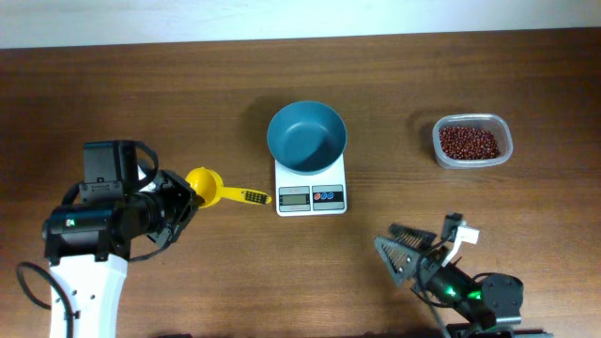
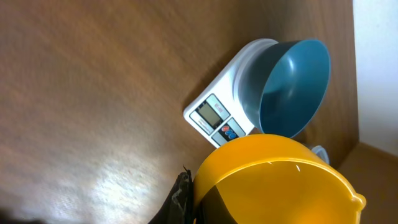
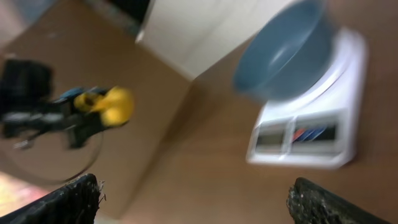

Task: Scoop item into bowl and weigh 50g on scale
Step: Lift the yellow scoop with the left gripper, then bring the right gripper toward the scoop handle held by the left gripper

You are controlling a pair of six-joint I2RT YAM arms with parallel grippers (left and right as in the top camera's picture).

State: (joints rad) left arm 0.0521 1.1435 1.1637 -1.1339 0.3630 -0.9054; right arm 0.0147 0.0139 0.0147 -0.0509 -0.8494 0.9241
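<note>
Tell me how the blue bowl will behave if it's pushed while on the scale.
The bowl is empty and looks rigid, so it is probably light. It merely rests on the smooth white scale; a low push would likely slide it. Deep and overhanging the scale, it might tip if pushed at the rim.

The bowl (image 1: 306, 138) is teal-blue, the scale (image 1: 311, 195) white with red and blue buttons (image 1: 326, 197), the scoop (image 1: 218, 191) yellow, the beans (image 1: 469, 143) red-brown.
</note>
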